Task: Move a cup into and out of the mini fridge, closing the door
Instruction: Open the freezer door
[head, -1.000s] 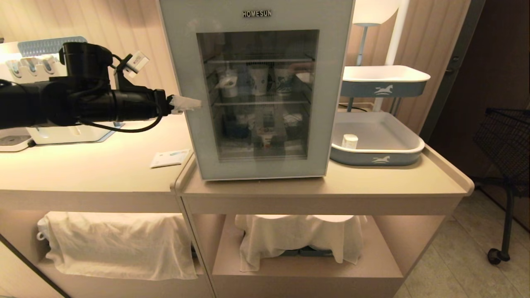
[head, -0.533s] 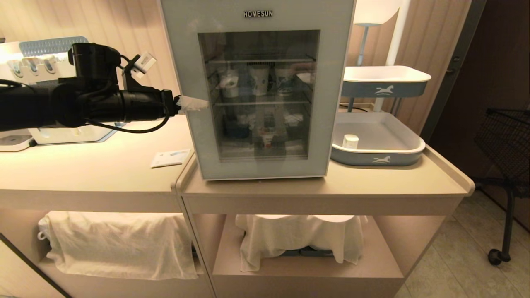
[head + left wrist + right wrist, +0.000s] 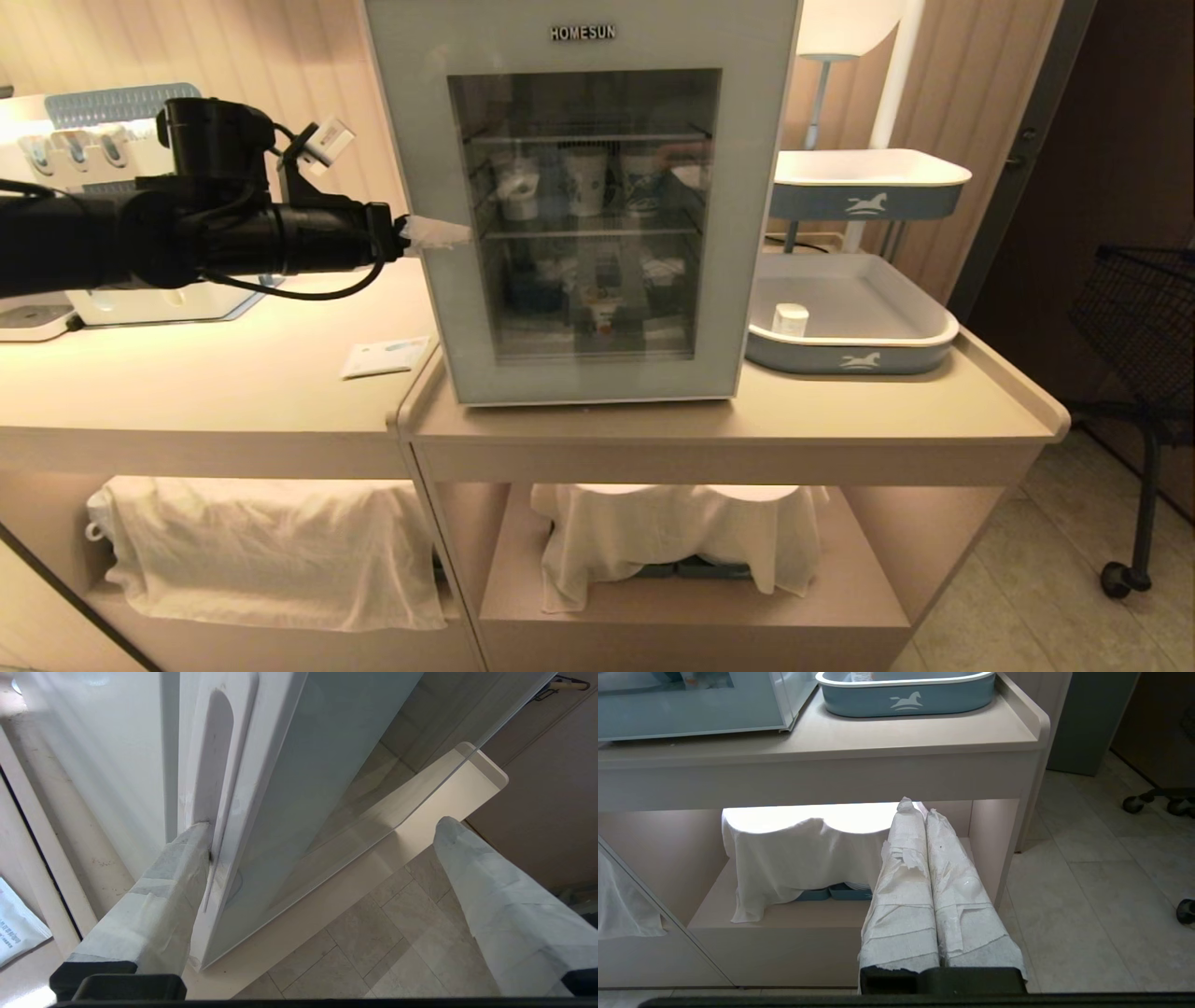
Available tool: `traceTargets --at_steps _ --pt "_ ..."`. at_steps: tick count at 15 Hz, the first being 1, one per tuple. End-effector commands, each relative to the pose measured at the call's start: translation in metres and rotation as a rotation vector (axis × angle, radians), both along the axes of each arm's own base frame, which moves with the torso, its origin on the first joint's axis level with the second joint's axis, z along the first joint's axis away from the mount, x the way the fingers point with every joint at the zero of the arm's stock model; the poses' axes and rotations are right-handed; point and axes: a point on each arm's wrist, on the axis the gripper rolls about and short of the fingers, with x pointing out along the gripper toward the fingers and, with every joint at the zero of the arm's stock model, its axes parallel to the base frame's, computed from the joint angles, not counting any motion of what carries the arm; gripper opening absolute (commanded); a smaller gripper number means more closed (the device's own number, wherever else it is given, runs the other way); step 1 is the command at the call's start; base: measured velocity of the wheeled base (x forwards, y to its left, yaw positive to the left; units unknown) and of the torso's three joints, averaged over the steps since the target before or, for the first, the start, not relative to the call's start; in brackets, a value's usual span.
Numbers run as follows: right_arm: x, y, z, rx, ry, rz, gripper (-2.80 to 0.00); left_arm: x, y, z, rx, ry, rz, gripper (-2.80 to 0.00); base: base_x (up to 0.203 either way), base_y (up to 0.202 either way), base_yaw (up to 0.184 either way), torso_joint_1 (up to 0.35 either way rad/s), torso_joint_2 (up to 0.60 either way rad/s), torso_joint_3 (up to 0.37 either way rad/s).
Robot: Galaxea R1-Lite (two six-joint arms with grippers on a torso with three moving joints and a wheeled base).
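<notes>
The cup [image 3: 599, 308] with its orange label stands on the bottom wire shelf of the mini fridge [image 3: 583, 201], seen through the glass near the middle of the window. On the shelf above it stand taller white paper cups [image 3: 585, 182] with blue print. The door [image 3: 586, 373] lies nearly flush with the cabinet; in the left wrist view a narrow gap still shows along its handle side. The fridge sits toward the front edge of the right-hand bench [image 3: 840, 411], near that bench's left corner.

The left tool [image 3: 437, 233] reaches in level from the left, its wrapped fingers [image 3: 173, 882] spread wide. One fingertip touches the recessed grip on the door's side edge; the other hangs free out in front of the glass, clamping nothing.

The right tool [image 3: 924, 812] hangs low before the bench's lower shelf, its two wrapped fingers pressed together, empty.

A grey-blue tray [image 3: 920, 350] sits just beside the fridge toward the bench's right edge, with a small white container [image 3: 790, 318] in it. A paper packet [image 3: 385, 357] lies on the left-hand bench [image 3: 187, 392] near its right edge.
</notes>
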Motion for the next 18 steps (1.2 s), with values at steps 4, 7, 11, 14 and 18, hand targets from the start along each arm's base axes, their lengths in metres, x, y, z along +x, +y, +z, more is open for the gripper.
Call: traceTargets --at_steps 4,7,11,14,18 --pt "0.001 0.0 -0.002 0.0 0.01 0.001 -2.8 -0.008 0.0 0.0 0.0 0.019 -0.004 0.0 0.0 0.0 0.0 0.0 0.0 0.0" --pt "0.001 0.0 -0.002 0.0 0.01 0.0 -2.8 -0.014 0.001 0.001 -0.001 0.026 -0.009 0.0 0.0 0.0 0.0 0.0 0.0 0.0" --pt "0.001 0.0 -0.002 0.0 0.01 -0.001 -2.8 -0.023 0.0 0.001 -0.001 0.039 -0.014 0.0 0.0 0.0 0.0 0.0 0.0 0.0" --pt "0.001 0.0 -0.002 0.0 0.01 -0.001 -2.8 -0.028 0.0 0.001 -0.001 0.045 -0.018 0.0 0.0 0.0 0.0 0.0 0.0 0.0" --pt "0.001 0.0 -0.002 0.0 0.01 -0.001 -2.8 -0.031 -0.001 0.0 -0.001 0.053 -0.019 0.0 0.0 0.0 0.0 0.0 0.0 0.0"
